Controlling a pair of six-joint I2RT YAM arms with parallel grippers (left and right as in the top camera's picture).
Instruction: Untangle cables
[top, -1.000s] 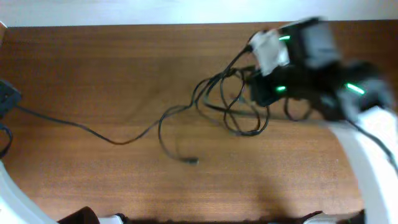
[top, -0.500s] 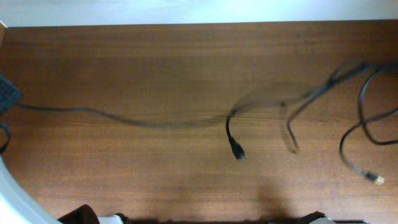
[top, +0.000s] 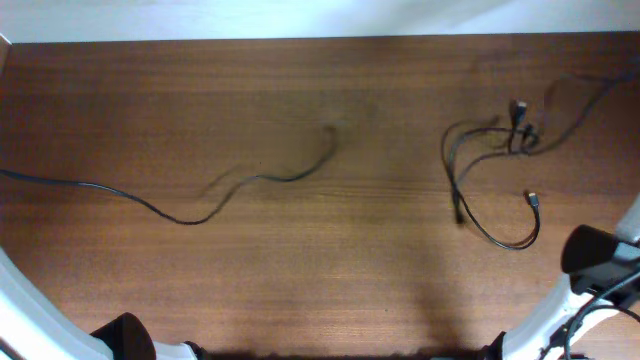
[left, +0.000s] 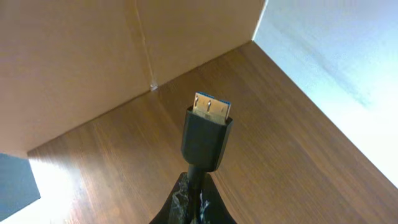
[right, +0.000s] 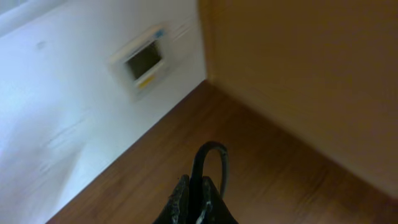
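Observation:
Two thin black cables lie apart on the brown table. One cable (top: 180, 215) runs from the left edge to mid-table. The other cable (top: 490, 190) is loosely looped at the right, its plug ends lying by it. In the left wrist view my left gripper (left: 194, 208) is shut on a cable just below its black plug (left: 208, 134) with a metallic tip. In the right wrist view my right gripper (right: 198, 202) is shut on a loop of black cable (right: 211, 158). Neither gripper shows in the overhead view.
A part of the right arm (top: 600, 260) sits at the bottom right corner. A brown wall panel (left: 93, 50) and a white wall (right: 74, 93) with a small wall panel (right: 144, 62) stand beyond the table edges.
The tangled bundle at the centre-right has been pulled apart. One cable now stretches left, the other lies looped at the right. The right arm has left the middle of the table.

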